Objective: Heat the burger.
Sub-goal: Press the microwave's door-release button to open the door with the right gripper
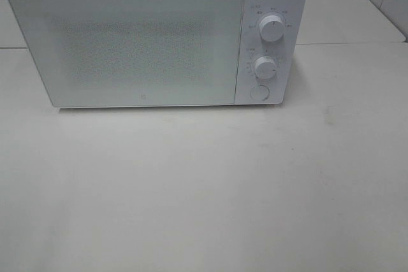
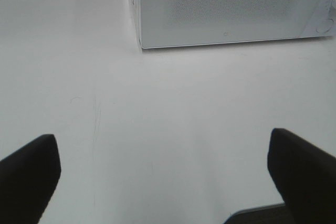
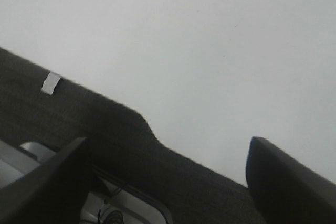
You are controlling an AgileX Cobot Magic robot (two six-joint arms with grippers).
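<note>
In the high view, the microwave stands at the back of the worktop. Its door is shut, and beside the door are two dials above a round button. We see no burger in front of the microwave or anywhere else, and the door's mesh hides the inside, so we cannot tell whether it is in there. That is our main worry: if a dial is turned without knowing, the oven may run empty.

In the left wrist view, the left tool has its fingers spread wide with nothing between them. It sits over bare worktop in front of the microwave's front corner, on the side away from the dials. A nudge there could slide the microwave back.

In the right wrist view, the right tool is also wide apart and empty. It is over the worktop's near edge, with the microwave out of sight. We judge the reach to the dials long, and such wide fingers could catch the button and pop the door open.
</note>
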